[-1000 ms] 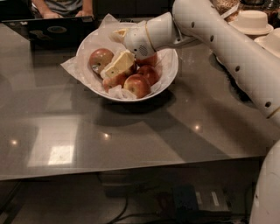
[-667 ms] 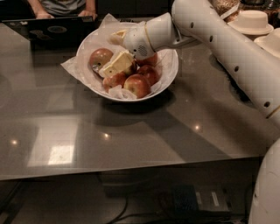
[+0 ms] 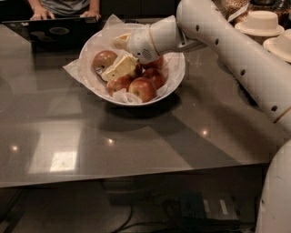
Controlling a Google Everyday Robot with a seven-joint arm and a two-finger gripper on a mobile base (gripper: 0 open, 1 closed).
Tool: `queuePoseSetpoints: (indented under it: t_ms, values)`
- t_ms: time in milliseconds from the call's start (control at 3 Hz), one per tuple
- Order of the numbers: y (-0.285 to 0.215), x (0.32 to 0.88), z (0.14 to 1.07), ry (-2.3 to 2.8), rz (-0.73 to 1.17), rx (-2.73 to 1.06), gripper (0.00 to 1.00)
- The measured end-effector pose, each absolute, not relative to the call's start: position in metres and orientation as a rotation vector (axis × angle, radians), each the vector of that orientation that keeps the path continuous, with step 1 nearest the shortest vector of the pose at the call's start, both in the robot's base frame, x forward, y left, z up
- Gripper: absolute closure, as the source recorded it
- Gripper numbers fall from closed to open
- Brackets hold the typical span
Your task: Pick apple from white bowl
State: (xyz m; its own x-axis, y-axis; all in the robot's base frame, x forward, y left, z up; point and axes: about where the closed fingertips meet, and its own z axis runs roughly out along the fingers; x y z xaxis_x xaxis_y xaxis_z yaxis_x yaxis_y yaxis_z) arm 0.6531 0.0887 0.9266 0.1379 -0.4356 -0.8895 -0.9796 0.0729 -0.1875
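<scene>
The white bowl (image 3: 175, 75), lined with crinkled white paper, stands at the back middle of the dark table. The apple (image 3: 103, 60), dull red with yellowish patches, lies at the bowl's left side. My gripper (image 3: 110, 58) reaches into the bowl from the right and is open. One cream finger (image 3: 119, 68) lies just right of and below the apple, the other (image 3: 120, 40) above it. The apple sits at the fingertips; I cannot tell whether they touch it. Several red apples (image 3: 142, 88) fill the bowl's front and right.
A black laptop (image 3: 54, 30) stands behind the bowl at the left, with a person's hands (image 3: 42, 13) at it. Stacks of white plates (image 3: 260, 22) stand at the back right. My white arm (image 3: 236, 54) crosses the table's right side. The table's front edge (image 3: 136, 175) is near.
The gripper has stayed in the bowl with its fingers apart next to the apple; its place has hardly changed.
</scene>
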Motion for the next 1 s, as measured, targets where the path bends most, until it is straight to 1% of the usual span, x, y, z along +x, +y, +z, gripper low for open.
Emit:
queuePoseSetpoints:
  t_ms: [667, 1000]
  values:
    - [0.0918, 0.6566, 0.916, 1.456, 0.773, -1.501, 0.25]
    - [0.0931, 0.6579, 0.9128, 1.459, 0.78, -1.498, 0.44]
